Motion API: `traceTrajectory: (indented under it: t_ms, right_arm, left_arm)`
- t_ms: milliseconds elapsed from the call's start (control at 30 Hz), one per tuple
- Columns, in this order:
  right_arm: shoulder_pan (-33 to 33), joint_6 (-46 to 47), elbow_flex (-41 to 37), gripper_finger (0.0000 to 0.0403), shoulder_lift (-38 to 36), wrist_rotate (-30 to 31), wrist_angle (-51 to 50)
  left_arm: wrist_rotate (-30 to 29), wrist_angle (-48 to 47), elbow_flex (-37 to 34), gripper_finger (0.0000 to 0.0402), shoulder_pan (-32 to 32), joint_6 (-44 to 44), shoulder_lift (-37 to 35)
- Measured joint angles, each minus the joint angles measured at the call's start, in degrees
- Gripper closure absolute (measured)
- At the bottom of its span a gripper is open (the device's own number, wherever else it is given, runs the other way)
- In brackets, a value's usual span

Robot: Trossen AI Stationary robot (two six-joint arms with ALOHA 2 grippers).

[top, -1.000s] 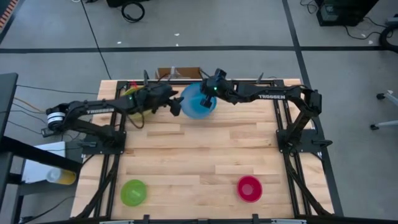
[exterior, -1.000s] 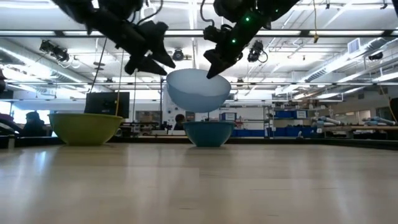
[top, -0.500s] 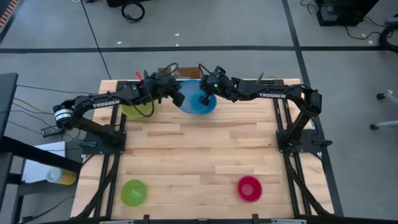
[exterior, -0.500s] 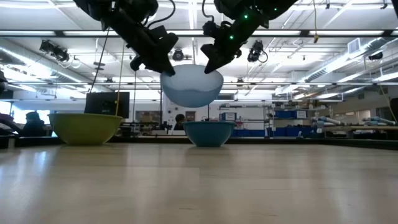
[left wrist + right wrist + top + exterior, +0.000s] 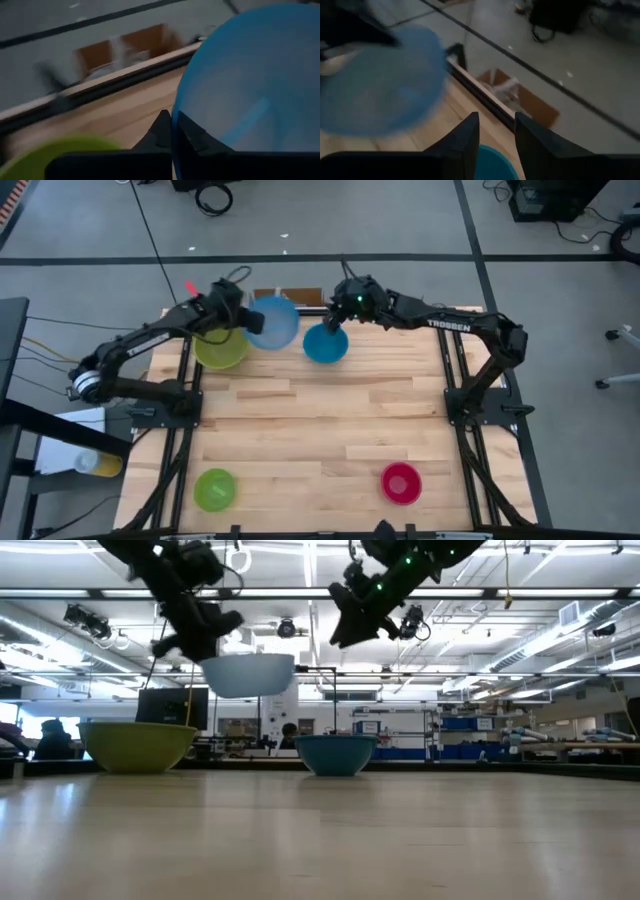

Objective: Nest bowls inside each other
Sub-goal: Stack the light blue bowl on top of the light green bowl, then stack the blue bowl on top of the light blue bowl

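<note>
"TROSSEN" is printed on both arms. The left jaws (image 5: 243,319) are clamped on the rim of the pale bowl (image 5: 271,322), holding it in the air beside the large green bowl (image 5: 219,347). The right jaws (image 5: 347,307), parted and empty, hover above the blue bowl (image 5: 325,344).

Place: robotics lab or workshop hall.
Evidence: ceiling strip lights (image 5: 560,635) and shelving (image 5: 470,735) beyond the wooden table (image 5: 320,430); cables (image 5: 212,197) on taped concrete floor (image 5: 400,225).
</note>
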Motion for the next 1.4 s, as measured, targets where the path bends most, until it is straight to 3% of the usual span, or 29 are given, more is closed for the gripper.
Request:
traceTrajectory:
  t_ms: [233,467,700,867,1233,1400]
  right_arm:
    - [-4.38,3.57,-0.09,0.0272,1.18,-4.61,-2.76]
    - [-6.12,2.84,-0.09,0.0272,1.16,-4.77,-1.96]
    - [-6.30,3.01,-1.89,0.0272,1.14,-5.42,-1.46]
    - [-6.10,3.13,-2.14,0.0270,1.14,-6.72,-1.48]
    - [-8.03,6.21,-2.14,0.0257,1.14,-9.02,-6.70]
    - [-8.51,8.07,-2.14,0.0257,1.14,-9.19,-7.48]
  left_arm:
    - [-8.80,-22.49,-0.10,0.0400,2.72,-12.36,-6.86]
    - [-18.36,-32.75,-0.16,0.0399,2.16,-23.80,-7.48]
    - [-19.79,-31.96,-7.95,0.0392,2.13,-33.26,-7.22]
    - [-19.11,-31.24,-11.51,0.0355,2.13,-39.79,-7.21]
    - [-16.81,-25.67,-11.54,0.0230,2.13,-34.83,-7.23]
    - [-14.51,-26.24,-11.17,0.0205,2.08,-34.70,-7.33]
